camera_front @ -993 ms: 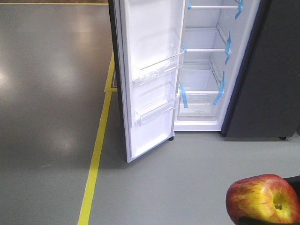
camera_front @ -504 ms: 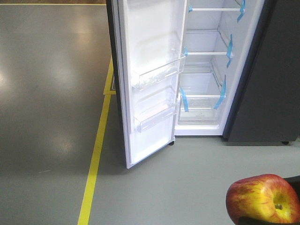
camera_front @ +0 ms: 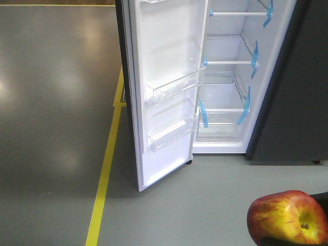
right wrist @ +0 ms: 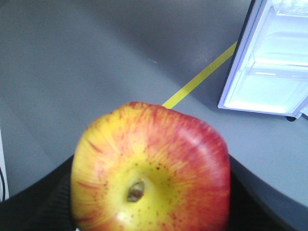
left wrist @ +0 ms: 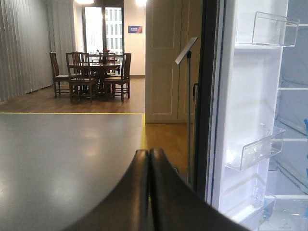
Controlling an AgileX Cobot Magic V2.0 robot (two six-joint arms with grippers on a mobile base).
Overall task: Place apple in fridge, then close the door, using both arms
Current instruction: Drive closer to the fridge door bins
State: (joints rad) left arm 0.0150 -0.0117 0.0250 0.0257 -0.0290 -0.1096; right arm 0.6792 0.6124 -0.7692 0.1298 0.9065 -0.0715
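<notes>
The red and yellow apple (camera_front: 287,218) (right wrist: 149,171) sits at the bottom right of the front view, held between the black fingers (right wrist: 33,202) of my right gripper (right wrist: 150,192), which is shut on it. Ahead stands the dark grey fridge (camera_front: 292,102) with its white interior, glass shelves and blue tape strips exposed. Its door (camera_front: 166,92) (left wrist: 250,110) is swung wide open, showing clear shelf bins. My left gripper (left wrist: 149,154) is shut with nothing between its fingers, pointing past the door's left edge.
A yellow floor line (camera_front: 107,164) (right wrist: 199,77) runs along the grey floor left of the door. In the left wrist view a sign stand (left wrist: 186,53) is beside the door, with a dining table and chairs (left wrist: 94,74) far behind.
The fridge and door have shifted slightly lower and right in the front view, appearing a little nearer. The apple stays in the same spot in my right gripper.
</notes>
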